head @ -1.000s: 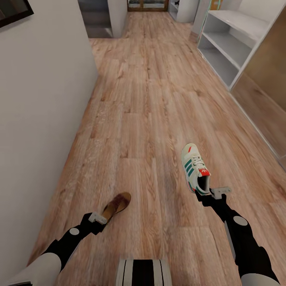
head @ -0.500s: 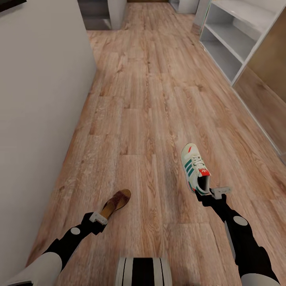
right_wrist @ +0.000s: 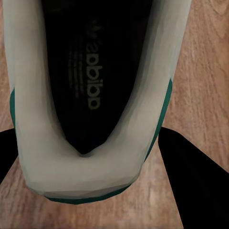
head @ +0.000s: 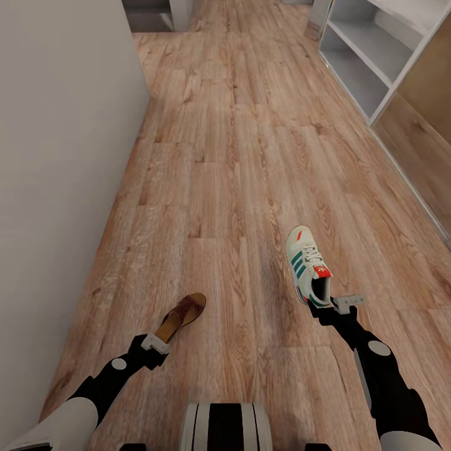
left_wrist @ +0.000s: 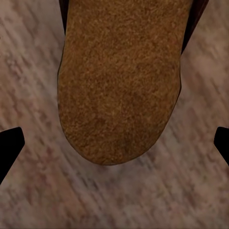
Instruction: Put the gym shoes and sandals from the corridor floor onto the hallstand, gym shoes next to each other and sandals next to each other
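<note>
Looking from head: right gripper (head: 322, 305) pinches sneaker (head: 307, 264) heel; left gripper (head: 156, 343) open around heel of sandal (head: 182, 316) on floor (head: 238, 156); rack (head: 369, 56) far right.
Left wrist: sandal (left_wrist: 121, 81) sole, fingers (left_wrist: 9, 148) at edges.
Right wrist: sneaker (right_wrist: 90, 95) insole reads "adidas".

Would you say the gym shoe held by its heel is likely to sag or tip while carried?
The gym shoe probably keeps its shape: its heel collar looks thick. Held at the heel by the right gripper, its toe may droop.
</note>
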